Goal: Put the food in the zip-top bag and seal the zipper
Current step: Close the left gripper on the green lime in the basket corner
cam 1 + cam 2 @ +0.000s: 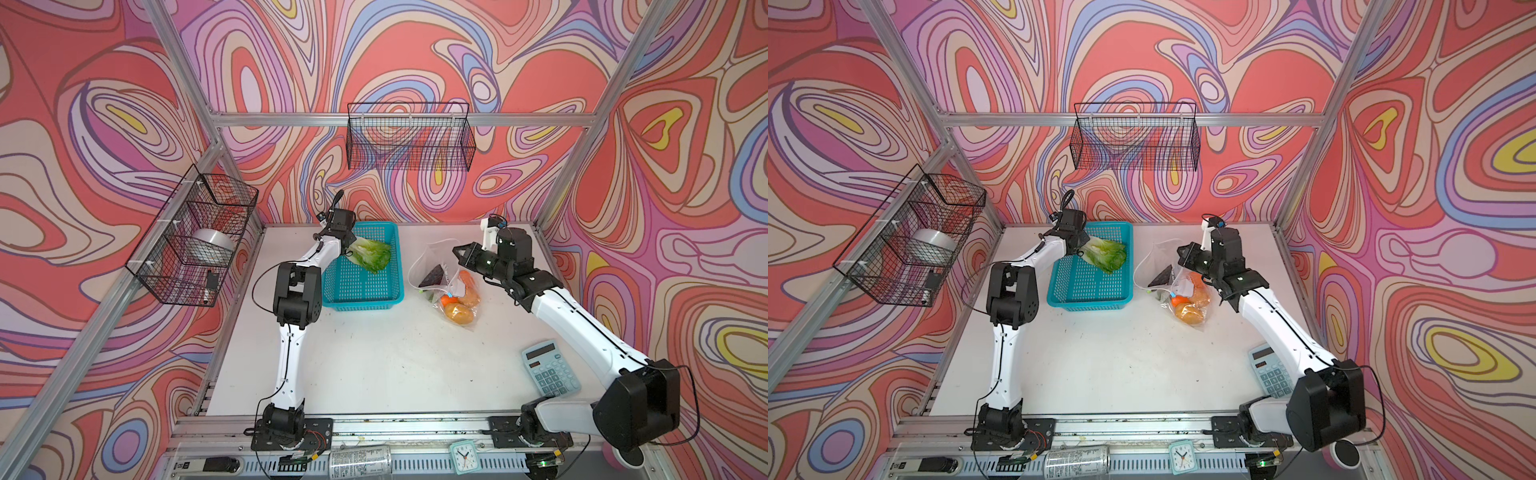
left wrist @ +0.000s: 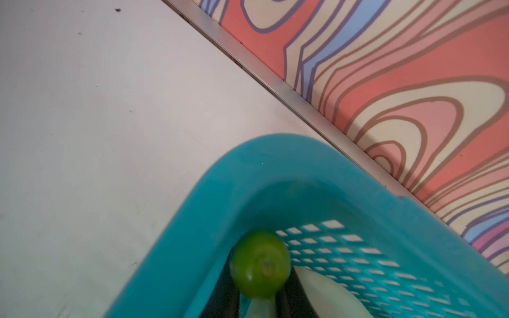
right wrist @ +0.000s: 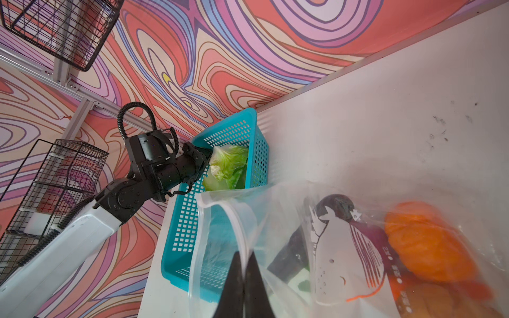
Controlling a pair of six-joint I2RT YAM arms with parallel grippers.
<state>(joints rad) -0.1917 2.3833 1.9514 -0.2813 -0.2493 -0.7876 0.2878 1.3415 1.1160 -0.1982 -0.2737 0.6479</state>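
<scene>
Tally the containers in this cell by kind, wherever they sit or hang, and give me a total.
black wire baskets: 2 (side wall, back wall)
teal plastic basket: 1
clear zip-top bag: 1
Total: 4

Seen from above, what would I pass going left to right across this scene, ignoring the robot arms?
Wire basket on the left wall → teal basket → zip-top bag → calculator.

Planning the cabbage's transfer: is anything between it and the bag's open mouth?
Only the teal basket's wall facing the zip-top bag: the cabbage is inside that basket. Nothing else visible blocks the bag, whose mouth the right gripper holds open.
</scene>
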